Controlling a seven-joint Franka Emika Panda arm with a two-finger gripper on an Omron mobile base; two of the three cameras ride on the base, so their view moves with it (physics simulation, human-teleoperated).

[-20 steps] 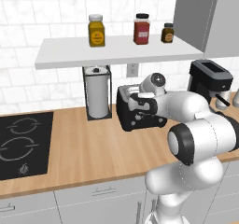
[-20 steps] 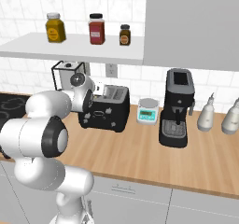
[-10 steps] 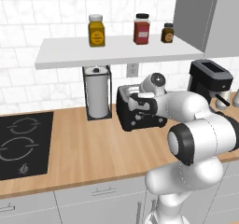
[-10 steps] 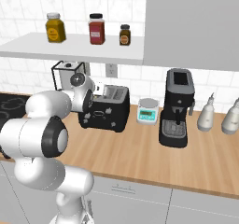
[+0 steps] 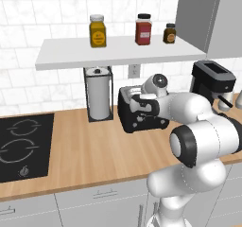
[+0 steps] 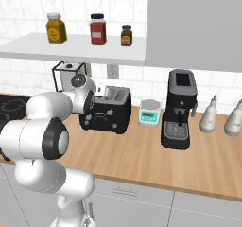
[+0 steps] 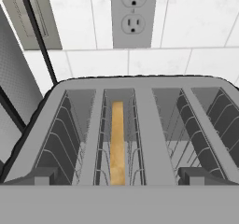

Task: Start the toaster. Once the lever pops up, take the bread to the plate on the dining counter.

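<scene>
The fingers (image 5: 142,109) are standing wide open and holding nothing, hanging above the toaster (image 6: 108,111) on the table (image 6: 142,155). Nothing is changing between the earlier pictures and now; the arm is staying in place. The bread (image 7: 117,143) is sitting upright in the second slot from the left. I judge the lever is not pressed yet.

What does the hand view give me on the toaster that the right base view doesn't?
Hand view: looks straight down into the slots, with the bread standing on edge in the second slot from the left, and a wall outlet behind. Right base view: the toaster's front face, the kitchen scale and coffee machine to its right, and three jars on the shelf. Both: the black toaster against the white tiled wall.
</scene>
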